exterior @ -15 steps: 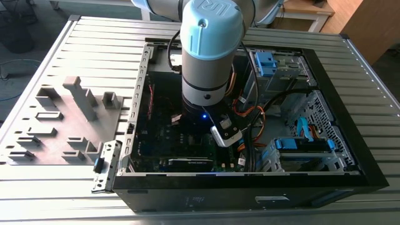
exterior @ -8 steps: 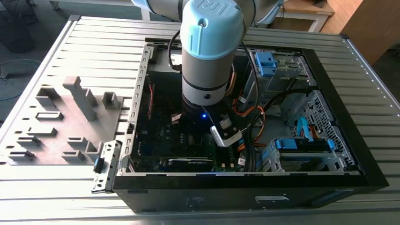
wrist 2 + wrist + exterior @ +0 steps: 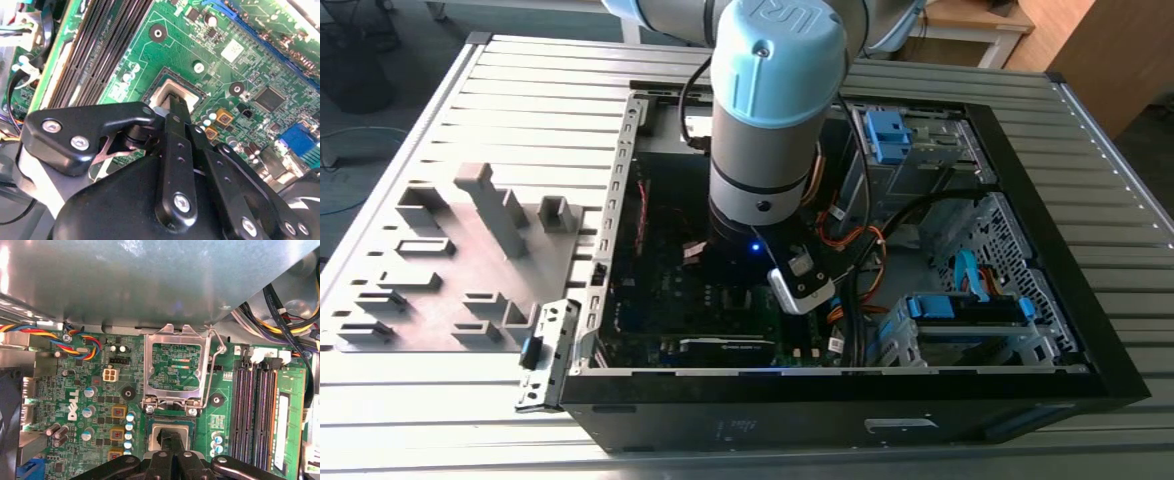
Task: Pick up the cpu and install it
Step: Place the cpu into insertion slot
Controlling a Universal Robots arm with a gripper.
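Now — hand (image 3: 171,439) at cpu (image 3: 155,434) in open socket (image 3: 170,418).

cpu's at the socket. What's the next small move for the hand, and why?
Probably a slight straight-down ease. The cpu under the hand looks square within the socket frame, and the load plate stands flipped open, clear of it. Whether it is fully seated can't be told.
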